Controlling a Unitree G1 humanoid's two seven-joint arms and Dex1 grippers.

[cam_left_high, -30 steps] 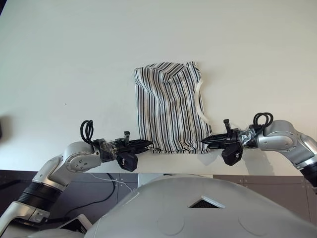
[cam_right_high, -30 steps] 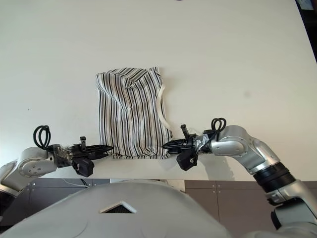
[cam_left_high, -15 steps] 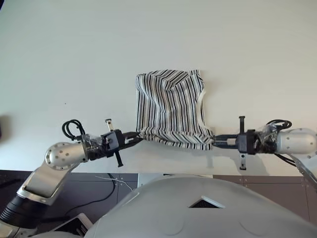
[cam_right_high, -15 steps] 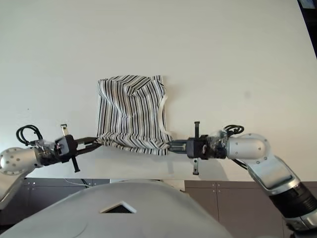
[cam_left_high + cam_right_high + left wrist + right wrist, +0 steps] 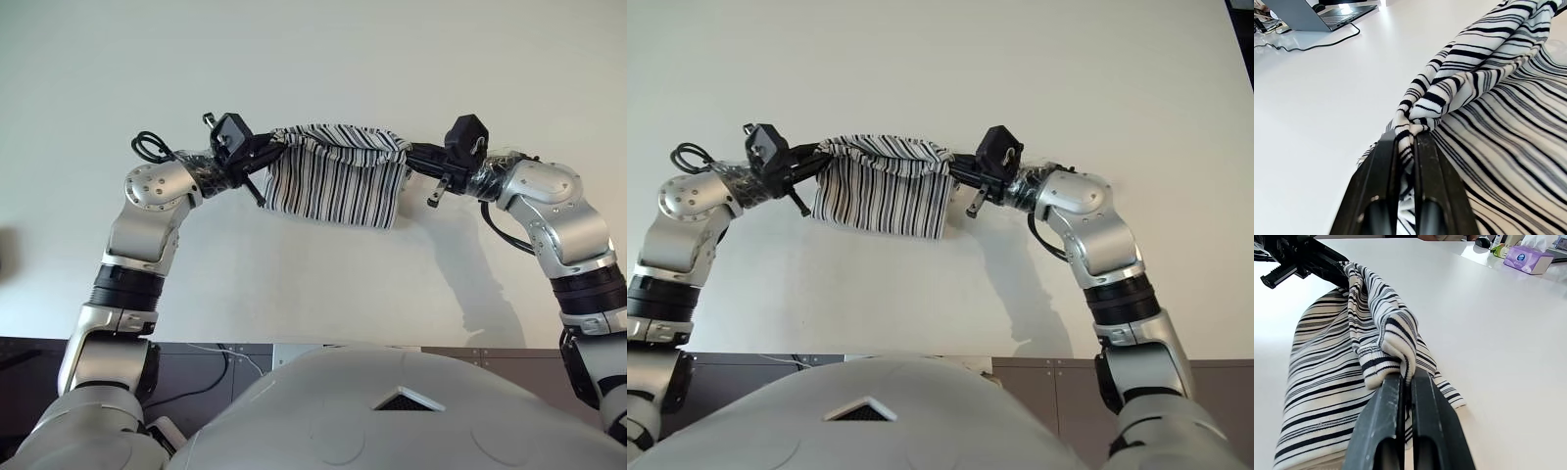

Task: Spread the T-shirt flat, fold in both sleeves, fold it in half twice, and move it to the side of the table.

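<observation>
- Left end effector (image 5: 266, 152): the two fingers are pressed together on a bunched corner of the shirt (image 5: 338, 181). In the left wrist view, striped cloth is squeezed in the narrow slot between them.
- Right end effector (image 5: 415, 153): likewise clamped tight, with a rolled, ribbed edge of the shirt gripped at its tips. It sits opposite the left one, at the same height in the upper centre of the left eye view.
- Shirt: a black-and-white striped garment slung between the two end effectors. Its held edge is stretched into a shallow band, and the rest drapes below it as a short, wide panel toward the middle of the frame, over the white desk (image 5: 294, 59).
- Change: one second ago the shirt lay as a tall, narrow rectangle, and both end effectors were at its near corners low in the frame. Half a second ago those corners were raised. Now they have been carried up the frame to about where the far edge lay, and both arms are bent high.
- Meaning for the task: this appears to be one of the two half-folds, close to completion. The carried edge is probably not yet laid down, so lowering and letting go remain.
- Background: a laptop (image 5: 1317, 12) and a tissue box (image 5: 1528, 258) stand well apart from the shirt.
</observation>
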